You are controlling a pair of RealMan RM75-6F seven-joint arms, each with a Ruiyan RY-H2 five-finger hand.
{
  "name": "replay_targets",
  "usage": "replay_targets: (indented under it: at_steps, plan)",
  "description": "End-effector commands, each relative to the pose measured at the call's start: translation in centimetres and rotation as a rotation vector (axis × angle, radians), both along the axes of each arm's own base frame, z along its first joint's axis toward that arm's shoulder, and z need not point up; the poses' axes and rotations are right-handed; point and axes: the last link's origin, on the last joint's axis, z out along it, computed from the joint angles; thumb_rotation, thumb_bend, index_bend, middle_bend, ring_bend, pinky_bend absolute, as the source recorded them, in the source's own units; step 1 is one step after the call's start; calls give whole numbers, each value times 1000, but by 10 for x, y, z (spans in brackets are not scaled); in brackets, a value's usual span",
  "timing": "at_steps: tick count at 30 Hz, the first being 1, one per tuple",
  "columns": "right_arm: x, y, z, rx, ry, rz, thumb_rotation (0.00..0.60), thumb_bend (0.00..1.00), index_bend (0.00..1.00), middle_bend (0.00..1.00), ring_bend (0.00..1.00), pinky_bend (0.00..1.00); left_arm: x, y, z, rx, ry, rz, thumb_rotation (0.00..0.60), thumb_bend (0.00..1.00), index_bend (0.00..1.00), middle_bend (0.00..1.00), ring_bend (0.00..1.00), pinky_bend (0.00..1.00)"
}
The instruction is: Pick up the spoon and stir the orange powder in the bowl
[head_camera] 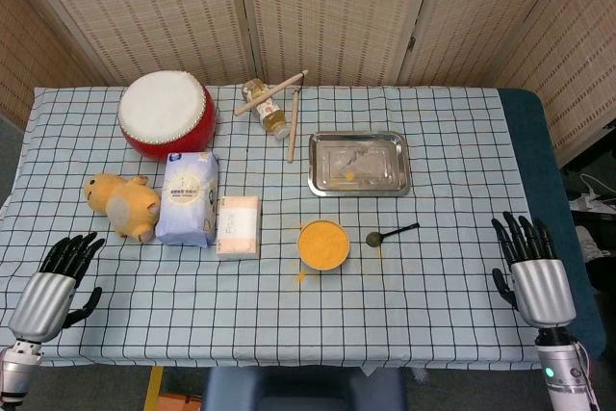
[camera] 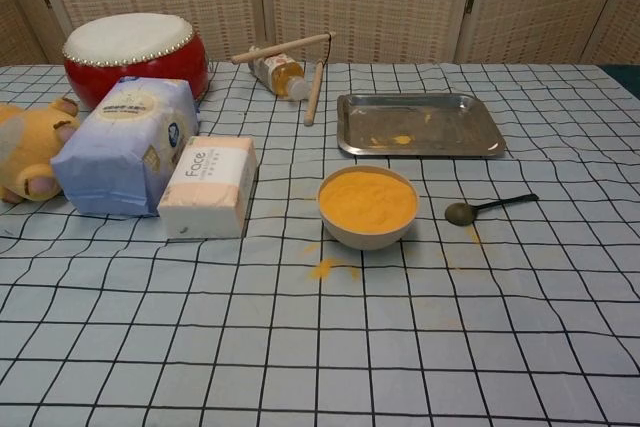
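A woven folding screen (head_camera: pixel 337 7) stands behind the bench (head_camera: pixel 452 305), which wears a blue-checked cloth under even light.

Bare counter (head_camera: pixel 452 286) between my right hand (head_camera: pixel 532 271) and spoon (head_camera: pixel 390 234), bowl (head_camera: pixel 322 244) just beyond it, tray (head_camera: pixel 359 163) behind

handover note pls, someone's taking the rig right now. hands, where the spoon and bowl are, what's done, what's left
Left hand: open, holds nothing, at the near left table edge.
Right hand: open, holds nothing, at the near right edge.
Spoon: flat on the cloth just right of the bowl, apart from it, handle pointing away to the right.
Bowl: mid-table, full of orange powder, a little powder spilled on the cloth in front of it.
Done: nothing, spoon untouched.
Left: pick up the spoon, probably with the right hand since it is nearer, then stir the powder.
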Motion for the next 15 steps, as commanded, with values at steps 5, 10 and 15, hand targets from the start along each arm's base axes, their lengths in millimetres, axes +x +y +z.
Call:
replay_targets:
  at_steps: [5, 10, 15]
  plan:
    - [18, -28, -25, 103, 21, 105, 600, 322, 95, 0, 0, 0, 0, -2, 1, 0, -11, 0, 600, 443, 0, 0, 0, 70]
    - [35, -65, -53, 202, 91, 137, 600, 318, 329, 0, 0, 0, -1, -3, 5, 3, -19, -2, 600, 443, 0, 0, 0, 71]
    - [43, -95, -81, 237, 137, 133, 600, 317, 476, 0, 0, 0, -4, -2, 7, -12, -32, 7, 600, 444, 0, 0, 0, 72]
